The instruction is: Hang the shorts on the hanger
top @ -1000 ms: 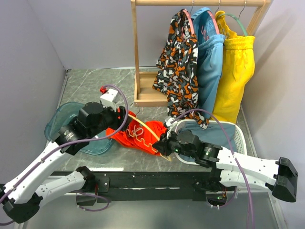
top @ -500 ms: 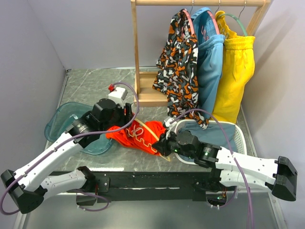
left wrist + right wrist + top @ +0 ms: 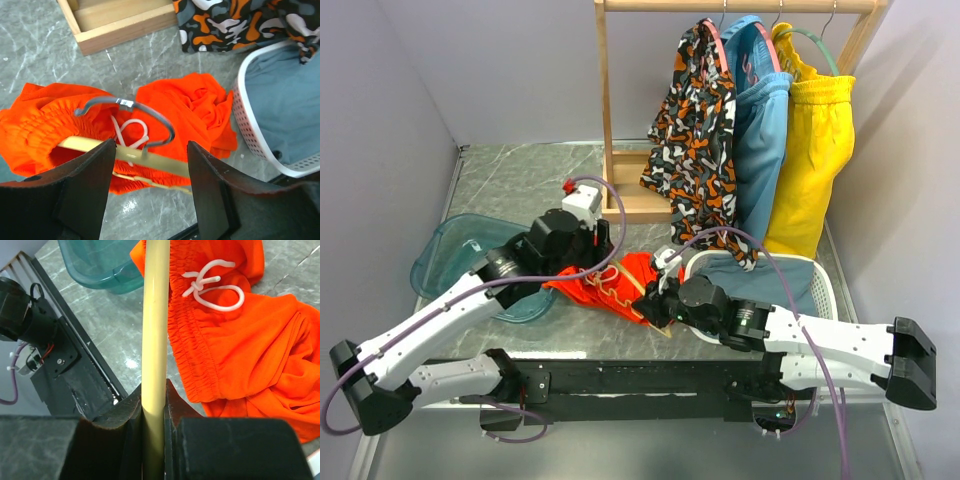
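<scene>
Shorts [image 3: 638, 270] of plain orange-red fabric are seen crumpled on the grey marbled table [image 3: 40, 55], between a teal tub [image 3: 100, 265] on the left and a white basket [image 3: 239, 117] on the right. The gathered waistband is turned upward, with its white drawstring [image 3: 129, 131] lying looped on top.

A hanger [image 3: 155, 161], shown as a pale wooden bar with a grey metal hook [image 3: 150, 112], is laid across the waistband. Whether the bar has been passed inside the waist opening cannot be told.

One end of the bar is clamped in the right gripper [image 3: 153, 407]. Its jaws are closed narrowly against both sides of the wood, at the near edge of the shorts, and the fabric itself is not held.

The left gripper [image 3: 150, 150] is poised above the middle of the hanger with its jaws spread wide. The bar, the hook and the drawstring are framed between the two fingers [image 3: 85, 190], and no contact with the wood or the cloth can be made out.

Blue-grey cloth [image 3: 285, 95] is held in the basket. Behind the shorts the base of a wooden rack [image 3: 120, 22] is set on the table. Patterned shorts [image 3: 695, 130], a blue garment [image 3: 760, 140] and yellow shorts [image 3: 815, 150] are hung from it.
</scene>
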`<state>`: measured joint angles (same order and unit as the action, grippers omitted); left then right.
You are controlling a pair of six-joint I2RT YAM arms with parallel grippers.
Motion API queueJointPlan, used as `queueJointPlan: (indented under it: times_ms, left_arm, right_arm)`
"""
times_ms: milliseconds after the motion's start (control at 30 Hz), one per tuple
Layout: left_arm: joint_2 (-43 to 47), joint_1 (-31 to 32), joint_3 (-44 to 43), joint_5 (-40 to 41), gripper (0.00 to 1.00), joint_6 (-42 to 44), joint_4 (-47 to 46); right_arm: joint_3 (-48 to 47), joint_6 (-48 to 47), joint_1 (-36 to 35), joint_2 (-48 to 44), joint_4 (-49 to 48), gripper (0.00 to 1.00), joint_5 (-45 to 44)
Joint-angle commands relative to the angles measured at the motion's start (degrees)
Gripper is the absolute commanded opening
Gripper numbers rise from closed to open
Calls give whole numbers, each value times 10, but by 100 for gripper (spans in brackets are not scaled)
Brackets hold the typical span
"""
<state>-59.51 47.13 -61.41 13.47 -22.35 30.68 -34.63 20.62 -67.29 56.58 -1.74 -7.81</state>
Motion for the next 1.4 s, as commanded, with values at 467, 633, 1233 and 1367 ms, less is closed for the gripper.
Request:
queueJointPlan:
  times_ms: [467, 633, 1233, 1367]
  left_arm:
    - [-27, 23, -29, 166, 1, -31, 7]
    - [-23, 23, -42, 204, 1, -34, 26]
    - [12, 23, -65, 245, 1, -62, 40]
    - [18, 23, -69, 243, 1, -67, 37]
  right_arm:
    - [-89, -46, -65, 50, -20, 0, -122]
    - [-118, -30, -67, 43, 29, 35, -130]
    - [39, 61, -58, -154, 18, 71, -213]
    - [55, 58, -54, -107, -26, 69, -184]
